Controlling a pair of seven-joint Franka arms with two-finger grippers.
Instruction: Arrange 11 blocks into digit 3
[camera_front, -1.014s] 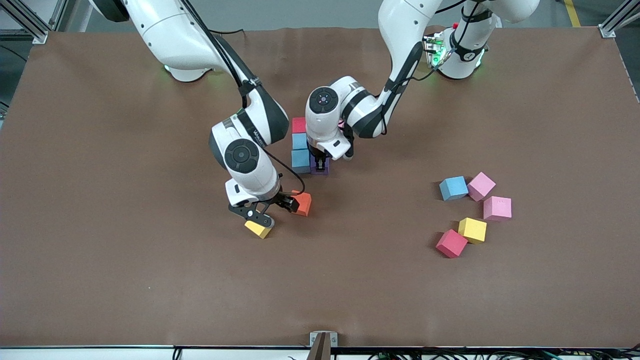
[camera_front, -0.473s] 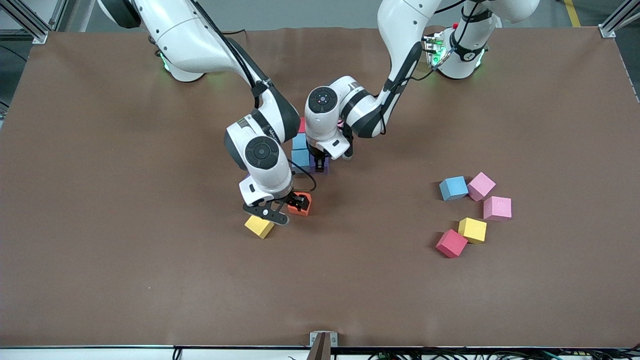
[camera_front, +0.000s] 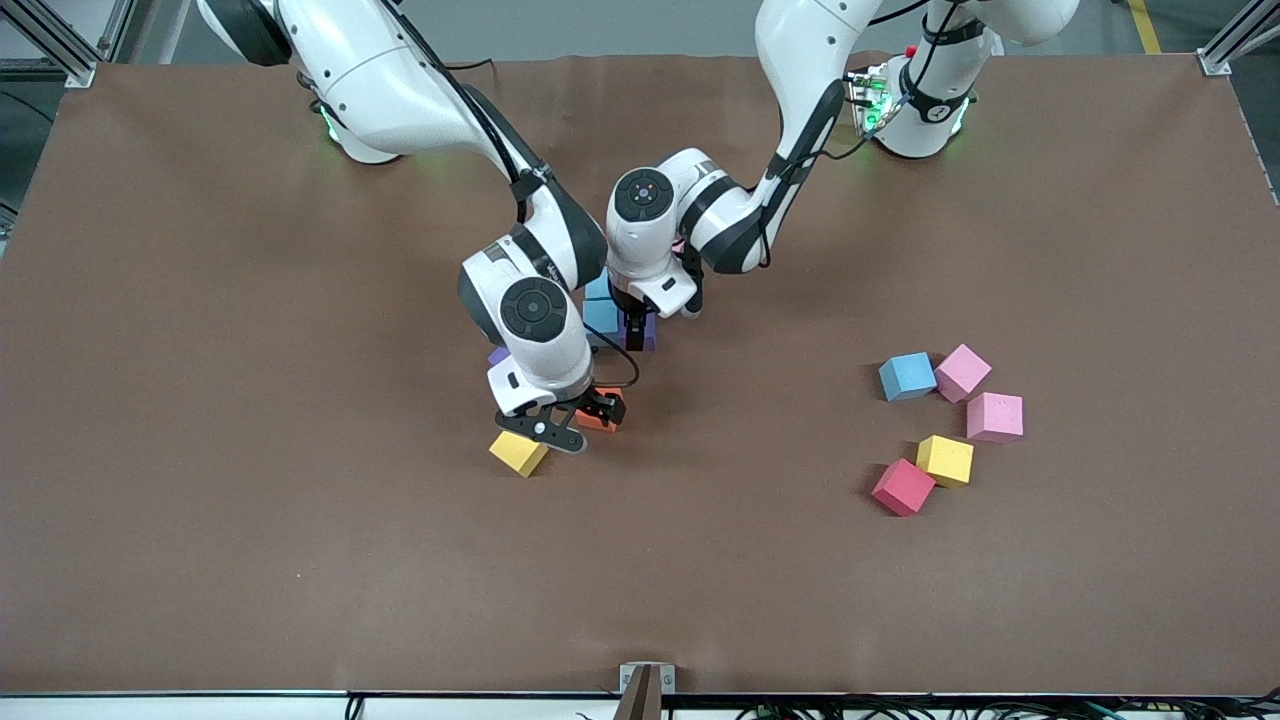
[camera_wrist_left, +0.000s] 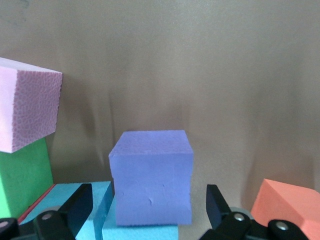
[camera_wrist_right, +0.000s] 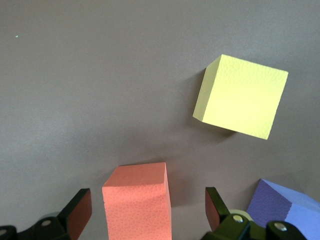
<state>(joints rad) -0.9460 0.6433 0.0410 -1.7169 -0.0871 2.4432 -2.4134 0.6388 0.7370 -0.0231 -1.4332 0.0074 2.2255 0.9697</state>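
Observation:
My left gripper (camera_front: 638, 328) is open just above a purple block (camera_wrist_left: 151, 177), a finger apart on each side. That block stands on the table against the blue blocks (camera_front: 600, 315) of the started figure. Pink (camera_wrist_left: 27, 110) and green (camera_wrist_left: 22, 175) blocks of the figure show in the left wrist view. My right gripper (camera_front: 578, 418) is open above an orange block (camera_wrist_right: 137, 202), its fingers not touching it. A yellow block (camera_front: 518, 452) lies beside it, nearer the front camera. Another purple block (camera_wrist_right: 285, 210) is mostly hidden under the right arm.
Toward the left arm's end lies a loose group: a blue block (camera_front: 906, 376), two pink blocks (camera_front: 963, 371) (camera_front: 994, 416), a yellow block (camera_front: 945, 460) and a red block (camera_front: 903, 487). The brown table (camera_front: 250, 550) spreads wide around them.
The left gripper has opened and let go of the purple block. The right gripper has moved from over the yellow block to above the orange block, still open.

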